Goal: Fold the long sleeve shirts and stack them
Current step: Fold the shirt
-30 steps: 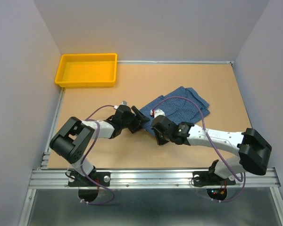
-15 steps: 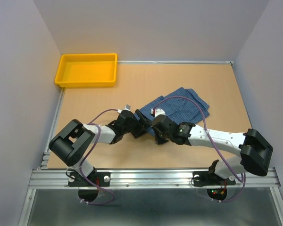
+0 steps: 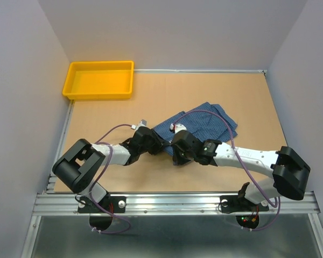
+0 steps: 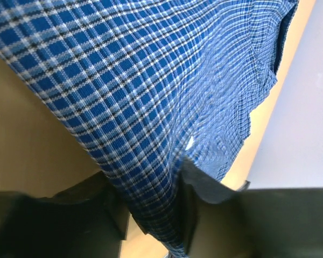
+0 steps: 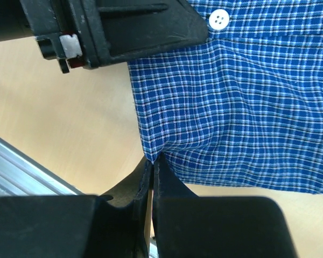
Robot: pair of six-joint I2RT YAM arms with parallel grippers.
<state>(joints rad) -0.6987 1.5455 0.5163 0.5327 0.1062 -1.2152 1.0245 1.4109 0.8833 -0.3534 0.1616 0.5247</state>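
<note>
Left hand (image 4: 151, 215) and right hand (image 5: 152, 166) each grip the near edge of the blue shirt (image 3: 211, 126). It lies rumpled in the middle of the worktop (image 3: 124, 110). Folding looks barely begun: only 1 shirt, no stack yet.

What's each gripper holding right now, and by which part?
Both hold the blue checked shirt. The right gripper pinches a corner of the cloth; the left gripper clamps a strip of cloth nearby.

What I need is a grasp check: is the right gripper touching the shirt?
Touching. Right wrist view: the right gripper pinches the shirt corner, jaws closed.
</note>
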